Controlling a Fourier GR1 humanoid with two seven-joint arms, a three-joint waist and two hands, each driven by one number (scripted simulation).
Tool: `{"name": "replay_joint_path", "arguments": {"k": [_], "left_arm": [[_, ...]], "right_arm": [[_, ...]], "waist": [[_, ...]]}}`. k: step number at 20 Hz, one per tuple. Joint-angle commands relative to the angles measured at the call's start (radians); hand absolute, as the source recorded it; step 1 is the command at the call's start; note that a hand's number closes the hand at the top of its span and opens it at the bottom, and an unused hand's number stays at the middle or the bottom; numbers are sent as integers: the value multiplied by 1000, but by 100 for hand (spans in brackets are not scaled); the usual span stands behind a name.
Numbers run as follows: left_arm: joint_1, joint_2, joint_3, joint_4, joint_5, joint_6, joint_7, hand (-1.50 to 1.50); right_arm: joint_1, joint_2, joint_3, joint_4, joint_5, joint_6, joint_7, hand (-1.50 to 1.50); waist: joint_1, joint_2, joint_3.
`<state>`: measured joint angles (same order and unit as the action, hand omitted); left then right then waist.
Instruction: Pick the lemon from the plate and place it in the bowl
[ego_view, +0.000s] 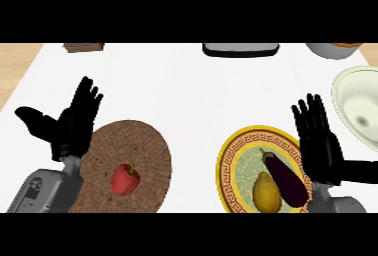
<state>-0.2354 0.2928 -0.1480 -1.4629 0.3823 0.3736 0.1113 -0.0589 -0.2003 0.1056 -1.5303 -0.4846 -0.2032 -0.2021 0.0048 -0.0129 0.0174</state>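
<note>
Pretty clearly a kitchen, since it's a white counter (192, 90) with food and tableware laid out: a patterned plate (229, 160) holding a lemon (267, 192) and an eggplant (286, 180), a red pepper (125, 179) on a round woven mat (140, 145), and a cream bowl (354, 100) off to the side.

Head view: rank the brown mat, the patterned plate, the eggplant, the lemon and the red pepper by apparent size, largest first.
1. The brown mat and the patterned plate: about alike, both cut off below, so unranked.
2. The eggplant.
3. The lemon and the red pepper: nearly alike, lemon slightly longer.
</note>
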Motion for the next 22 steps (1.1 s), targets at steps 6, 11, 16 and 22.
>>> {"name": "replay_joint_path", "arguments": {"k": [6, 11, 16, 22], "left_arm": [[-60, 167, 70, -32, -95, -69, -137, 0], [-6, 199, 124, -47, -42, -99, -120, 0], [14, 224, 170, -23, -24, -149, -164, 0], [41, 244, 200, -54, -15, -151, -163, 0]], "right_arm": [[-184, 41, 395, -210, 160, 171, 73, -150], [19, -32, 434, -262, 661, -246, -27, -150], [162, -86, 647, -445, 959, -333, 103, -150], [246, -305, 571, -704, 1203, -200, 466, -150]], "waist": [[63, -3, -24], [-27, -10, -22], [-35, 0, -21], [-54, -9, -25]]}}
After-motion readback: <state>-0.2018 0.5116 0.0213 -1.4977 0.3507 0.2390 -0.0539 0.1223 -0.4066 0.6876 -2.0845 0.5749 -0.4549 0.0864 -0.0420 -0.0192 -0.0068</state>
